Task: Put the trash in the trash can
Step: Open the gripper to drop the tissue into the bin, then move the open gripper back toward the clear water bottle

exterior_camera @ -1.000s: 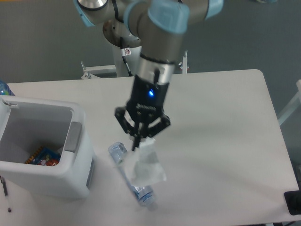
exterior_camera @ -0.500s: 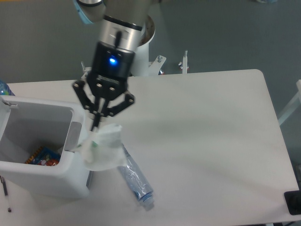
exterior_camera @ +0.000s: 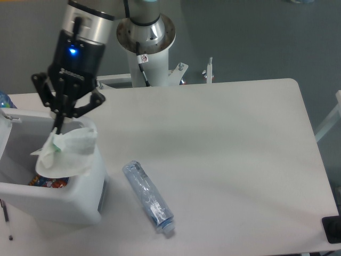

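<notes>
My gripper (exterior_camera: 57, 127) is shut on the crumpled white packet (exterior_camera: 66, 153) and holds it over the open top of the white trash can (exterior_camera: 82, 201) at the left. The packet hangs near the can's right rim. The clear bluish crushed bottle (exterior_camera: 148, 197) lies flat on the table to the right of the can, apart from the gripper.
A small red-blue-orange wrapper (exterior_camera: 48, 182) lies inside the can, mostly hidden by the packet. The arm's base (exterior_camera: 146, 37) stands behind the table's far edge. A dark object (exterior_camera: 331, 229) sits at the table's right front corner.
The gripper has carried the white packet up and to the left, from beside the bottle to above the trash can. The bottle has stayed on the table.
</notes>
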Action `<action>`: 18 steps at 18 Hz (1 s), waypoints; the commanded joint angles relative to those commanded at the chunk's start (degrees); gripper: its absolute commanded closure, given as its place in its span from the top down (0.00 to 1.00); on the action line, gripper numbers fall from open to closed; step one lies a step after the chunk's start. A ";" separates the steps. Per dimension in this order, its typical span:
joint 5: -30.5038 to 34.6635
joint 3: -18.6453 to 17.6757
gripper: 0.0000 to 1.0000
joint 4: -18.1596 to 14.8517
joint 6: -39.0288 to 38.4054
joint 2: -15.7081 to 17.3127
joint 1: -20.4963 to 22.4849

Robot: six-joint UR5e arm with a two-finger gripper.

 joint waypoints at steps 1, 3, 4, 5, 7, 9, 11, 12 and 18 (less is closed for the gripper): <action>0.00 -0.09 0.59 -0.09 0.00 0.00 0.00; 0.09 -0.09 0.67 -0.09 0.00 -0.18 0.00; 0.09 0.00 0.71 -0.09 -0.09 -0.26 0.00; 0.17 0.00 0.72 -0.09 -0.09 -0.53 0.00; 0.52 0.44 0.74 0.00 -0.18 -0.97 0.00; 0.88 0.96 0.74 0.00 -0.18 -1.93 0.00; 0.88 2.45 0.76 0.00 -0.18 -3.94 0.96; 0.79 3.33 0.77 0.00 -0.35 -5.09 2.79; 0.70 4.75 0.98 -0.09 -0.97 -9.75 12.20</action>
